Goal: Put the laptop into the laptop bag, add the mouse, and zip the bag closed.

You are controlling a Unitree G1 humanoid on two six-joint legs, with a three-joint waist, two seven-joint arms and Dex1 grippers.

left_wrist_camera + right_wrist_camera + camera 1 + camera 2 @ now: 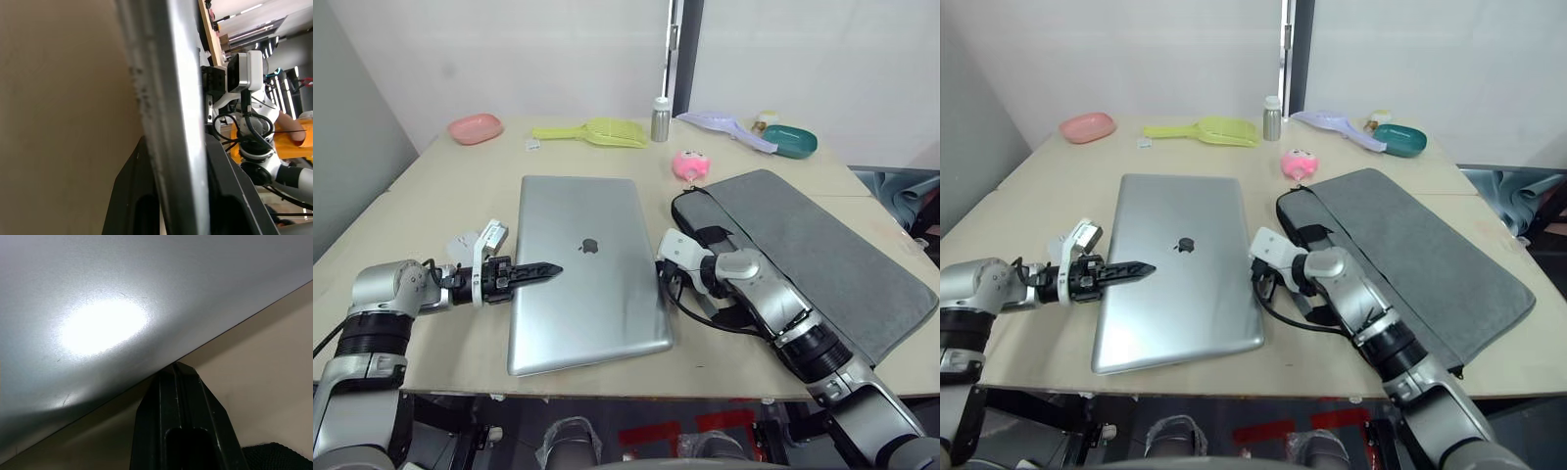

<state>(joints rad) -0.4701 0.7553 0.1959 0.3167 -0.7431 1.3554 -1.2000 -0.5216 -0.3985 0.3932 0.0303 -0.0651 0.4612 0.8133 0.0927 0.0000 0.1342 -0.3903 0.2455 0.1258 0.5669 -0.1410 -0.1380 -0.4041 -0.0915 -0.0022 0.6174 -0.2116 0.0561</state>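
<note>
The silver laptop is shut and tilted on the middle of the table, its left edge held up. My left gripper reaches in from the left and is shut on the laptop's left edge. In the left wrist view that edge runs between the two black fingers. My right gripper sits against the laptop's right edge. The grey laptop bag lies flat to the right of the laptop, its black strap handles toward the laptop, and my right forearm rests over its near left side. The mouse is left of the laptop, mostly hidden behind my left gripper.
A pink round toy sits just behind the bag. Along the back of the table stand a pink dish, a yellow scoop, a metal bottle, a lilac scoop and a teal dish. The table's front edge runs just below the laptop.
</note>
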